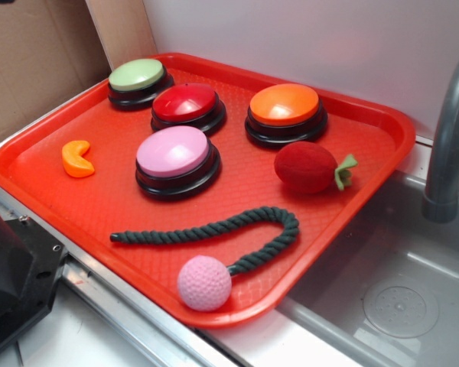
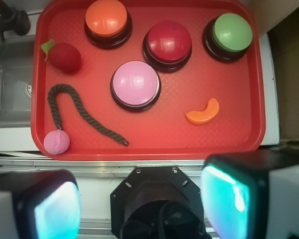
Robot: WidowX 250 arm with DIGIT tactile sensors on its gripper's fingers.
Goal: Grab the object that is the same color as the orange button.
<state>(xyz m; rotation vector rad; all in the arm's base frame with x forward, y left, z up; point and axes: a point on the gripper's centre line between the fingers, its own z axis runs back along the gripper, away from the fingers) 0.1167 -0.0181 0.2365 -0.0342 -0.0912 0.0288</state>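
Exterior view: the orange crescent is seen lying loose on the red tray, near its left edge, well apart from the orange button at the back. The orange button could be mistaken for it; its colour is close.

Wrist view: the end effector is held wide open, short of the tray. The glossy crescent may be squeezed out sideways if gripped across its curve.
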